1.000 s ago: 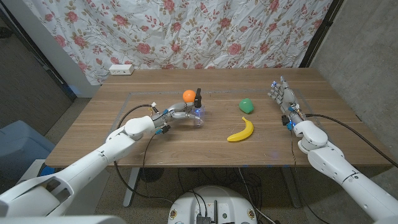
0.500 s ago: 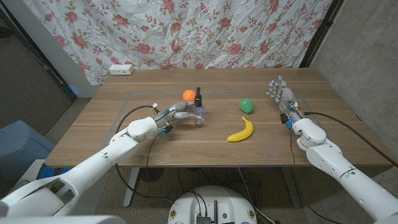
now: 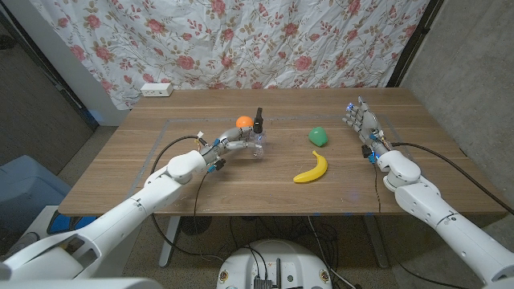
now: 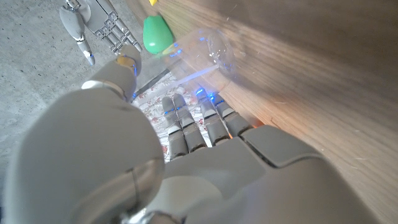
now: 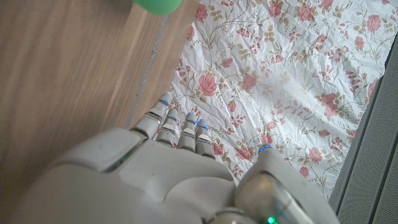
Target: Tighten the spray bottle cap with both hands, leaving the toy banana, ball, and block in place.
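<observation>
Left robot hand (image 3: 234, 144) grips the spray bottle (image 3: 256, 140); right robot hand (image 3: 361, 122) stands apart, fingers spread, holding nothing.

Even, soft room light on the table (image 3: 241, 189), w/ only faint shadows under things. Head view is sharp but bows a bit at the edges. Left wrist view is blurry up close, w/ blue glints and glare on the clear bottle (image 4: 208, 53).
</observation>
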### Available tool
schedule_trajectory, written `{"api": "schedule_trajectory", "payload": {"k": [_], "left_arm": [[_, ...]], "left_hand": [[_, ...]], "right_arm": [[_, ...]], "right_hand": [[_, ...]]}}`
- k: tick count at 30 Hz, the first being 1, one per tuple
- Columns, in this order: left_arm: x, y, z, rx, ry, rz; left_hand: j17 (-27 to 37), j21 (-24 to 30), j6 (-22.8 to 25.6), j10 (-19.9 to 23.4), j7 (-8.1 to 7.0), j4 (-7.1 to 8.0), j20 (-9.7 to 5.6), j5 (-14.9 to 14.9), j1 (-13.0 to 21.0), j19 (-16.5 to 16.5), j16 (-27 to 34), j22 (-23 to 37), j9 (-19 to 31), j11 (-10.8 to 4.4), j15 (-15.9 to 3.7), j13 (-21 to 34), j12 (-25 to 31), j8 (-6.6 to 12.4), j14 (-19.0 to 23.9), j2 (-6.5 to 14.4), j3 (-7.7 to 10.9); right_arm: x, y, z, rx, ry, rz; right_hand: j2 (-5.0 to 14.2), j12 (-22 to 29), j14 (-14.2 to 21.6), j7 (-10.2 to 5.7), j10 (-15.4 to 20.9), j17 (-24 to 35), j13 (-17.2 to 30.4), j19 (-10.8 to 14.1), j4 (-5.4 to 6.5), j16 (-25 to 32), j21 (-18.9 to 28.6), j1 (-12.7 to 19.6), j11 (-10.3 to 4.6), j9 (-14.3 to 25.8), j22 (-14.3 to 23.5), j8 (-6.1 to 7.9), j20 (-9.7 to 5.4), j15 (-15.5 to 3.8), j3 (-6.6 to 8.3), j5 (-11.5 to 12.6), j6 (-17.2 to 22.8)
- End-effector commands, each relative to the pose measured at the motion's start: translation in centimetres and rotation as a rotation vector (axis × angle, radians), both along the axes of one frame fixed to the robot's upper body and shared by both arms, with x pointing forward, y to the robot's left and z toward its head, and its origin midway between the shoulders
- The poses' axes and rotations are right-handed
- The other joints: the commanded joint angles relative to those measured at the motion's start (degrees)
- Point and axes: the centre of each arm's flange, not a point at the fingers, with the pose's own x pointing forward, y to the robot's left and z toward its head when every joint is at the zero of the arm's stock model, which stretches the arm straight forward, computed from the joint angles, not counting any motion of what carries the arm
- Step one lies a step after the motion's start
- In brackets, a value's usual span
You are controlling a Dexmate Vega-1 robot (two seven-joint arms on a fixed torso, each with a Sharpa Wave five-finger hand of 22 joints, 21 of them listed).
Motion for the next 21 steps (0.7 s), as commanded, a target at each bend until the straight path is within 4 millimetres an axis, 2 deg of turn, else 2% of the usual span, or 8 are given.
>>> {"api": "schedule_trajectory", "payload": {"k": [1, 9, 21], "left_arm": [[-0.2, -0.9, 0.7, -0.033, -0.013, 0.006], [-0.3, -1.7, 0.9, -0.044, -0.016, -0.001], [-0.7, -2.9, 1.4, -0.054, -0.016, 0.004]], "left_hand": [[0.3, 0.6, 0.0, 1.3, 0.45, 0.09, -4.94, 0.4, 0.5, 1.2, 0.7, 0.3, 0.4, -0.12, -8.05, 0.7, 0.7, 0.63, 1.3, 0.9, -0.65], [0.7, 0.7, 0.4, 2.2, 0.56, 0.17, -4.92, 0.5, 0.7, 1.9, 1.1, 0.3, 0.7, -0.3, -7.99, 1.4, 1.3, 1.38, 2.0, 1.5, -1.43], [1.0, 0.6, 1.0, 2.8, 0.48, 0.2, -4.81, 0.6, 0.9, 2.6, 1.5, 0.4, 1.1, -0.53, -8.03, 2.4, 1.9, 2.42, 2.4, 2.3, -2.5]], "right_arm": [[-0.6, -0.5, 1.1, -0.064, -0.016, -0.018], [-1.6, -0.2, 2.9, -0.154, -0.052, -0.033], [-3.0, 0.8, 5.6, -0.303, -0.109, -0.058]], "right_hand": [[0.4, 0.6, 0.4, 0.15, 0.5, 0.1, 0.1, 0.2, -0.01, 0.2, 0.3, 0.3, 0.1, 0.1, 0.1, 0.27, -0.29, -0.05, 0.58, 0.2, 0.3], [0.42, 0.6, 0.5, 0.06, 0.5, -0.1, 0.0, 0.3, -0.29, 0.2, 0.3, 0.5, 0.04, 0.2, 0.1, 0.33, -0.3, -0.03, 0.79, 0.2, 0.4], [0.02, 0.6, 0.6, -0.91, 0.4, -0.7, -0.1, 0.2, -1.57, 0.2, 0.3, 1.8, 0.07, 0.2, 0.1, 0.63, -0.29, 0.08, 1.35, 0.1, 1.3]]}}
